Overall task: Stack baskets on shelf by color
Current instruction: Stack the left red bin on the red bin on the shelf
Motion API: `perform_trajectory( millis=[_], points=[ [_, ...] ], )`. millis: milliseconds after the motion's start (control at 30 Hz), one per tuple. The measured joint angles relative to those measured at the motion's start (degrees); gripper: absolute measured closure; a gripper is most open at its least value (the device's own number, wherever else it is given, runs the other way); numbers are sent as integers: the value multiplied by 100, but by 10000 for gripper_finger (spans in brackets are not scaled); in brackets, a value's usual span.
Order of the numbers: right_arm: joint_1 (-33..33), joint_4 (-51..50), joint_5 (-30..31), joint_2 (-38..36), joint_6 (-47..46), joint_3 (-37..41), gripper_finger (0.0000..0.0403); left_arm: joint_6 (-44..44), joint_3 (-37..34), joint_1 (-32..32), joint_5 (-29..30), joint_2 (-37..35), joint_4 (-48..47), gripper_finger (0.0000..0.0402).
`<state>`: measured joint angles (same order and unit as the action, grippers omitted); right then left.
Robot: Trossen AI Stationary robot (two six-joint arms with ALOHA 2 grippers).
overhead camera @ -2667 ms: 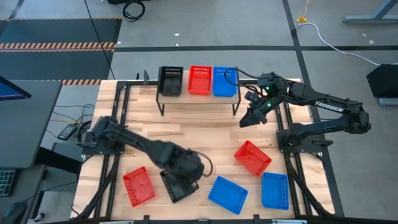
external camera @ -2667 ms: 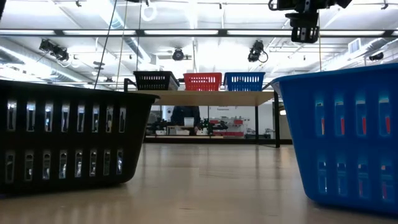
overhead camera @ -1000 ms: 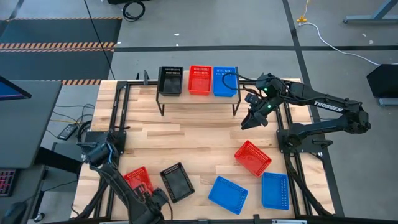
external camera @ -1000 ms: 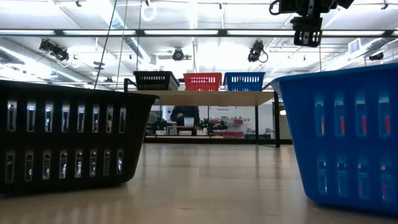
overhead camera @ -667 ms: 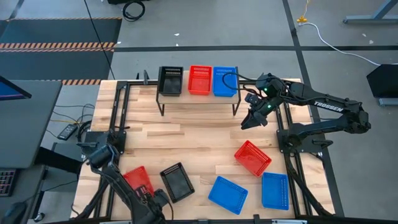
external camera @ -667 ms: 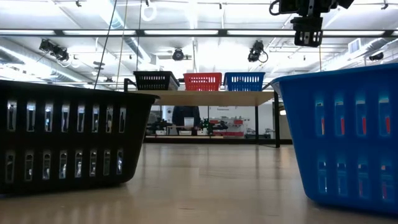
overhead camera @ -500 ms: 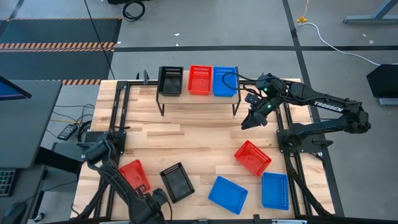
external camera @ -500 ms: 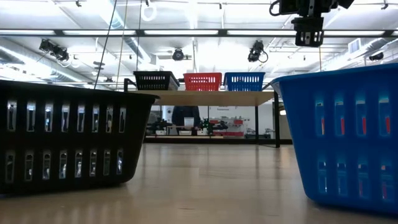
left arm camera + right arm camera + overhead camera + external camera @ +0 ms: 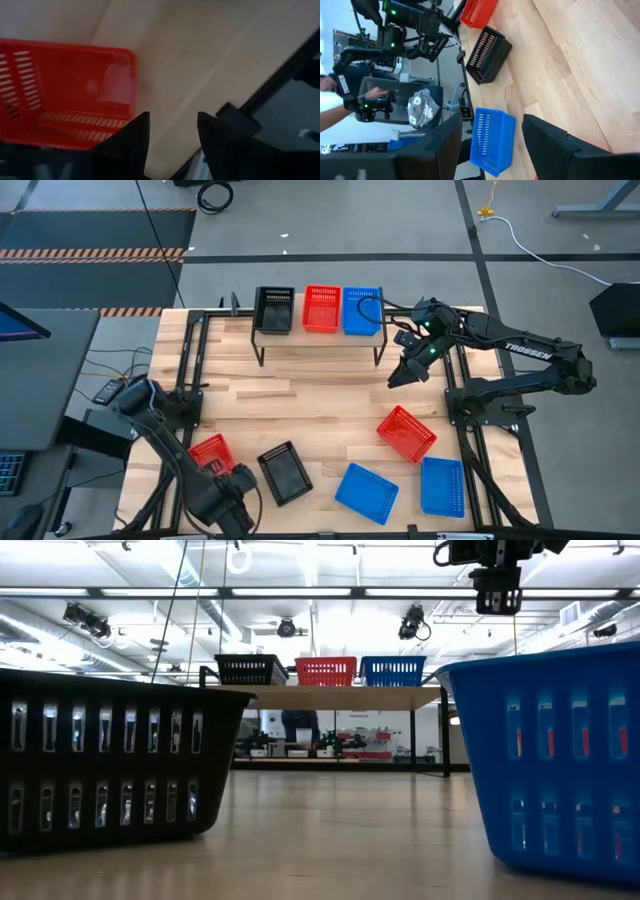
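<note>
Roughly a third done, by the look of it: one black, one red, one blue basket side by side on the shelf [image 9: 320, 335]. Left on the worktop [image 9: 320, 395]: red basket [image 9: 208, 452] beside the gaping, empty left end effector [image 9: 170, 131], black basket [image 9: 284, 473], another red basket [image 9: 406, 433], two blue baskets [image 9: 366, 492]. Right end effector [image 9: 398, 375] poised near the shelf's right end, spread wide, nothing held.

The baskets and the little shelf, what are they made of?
The baskets, like the black one and the blue one, look like smooth moulded plastic: thin walls with rows of neat slots and a slight shine. The shelf seems to have a pale wooden top, matt, on thin black legs, probably metal, though that's a guess from how slim they are.
</note>
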<state>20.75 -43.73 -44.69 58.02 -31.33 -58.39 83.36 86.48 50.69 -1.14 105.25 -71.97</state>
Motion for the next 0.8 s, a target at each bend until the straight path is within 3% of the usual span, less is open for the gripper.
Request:
perform_trajectory(
  millis=[133,267,367,667,800],
  points=[
    [2,37,103,0,0,0,190,6,-482,87,-49,-195,110,230],
    [2,37,162,-2,0,0,190,158,-1471,95,-346,-534,1344,230],
    [2,31,162,-2,-28,0,190,284,-2050,86,-527,-689,1749,230],
    [2,21,241,-2,-174,0,190,-147,-2897,-76,-550,-760,2983,230],
    [16,25,327,-2,-175,0,190,-217,-3001,-300,-557,-758,3069,238]
  ],
)
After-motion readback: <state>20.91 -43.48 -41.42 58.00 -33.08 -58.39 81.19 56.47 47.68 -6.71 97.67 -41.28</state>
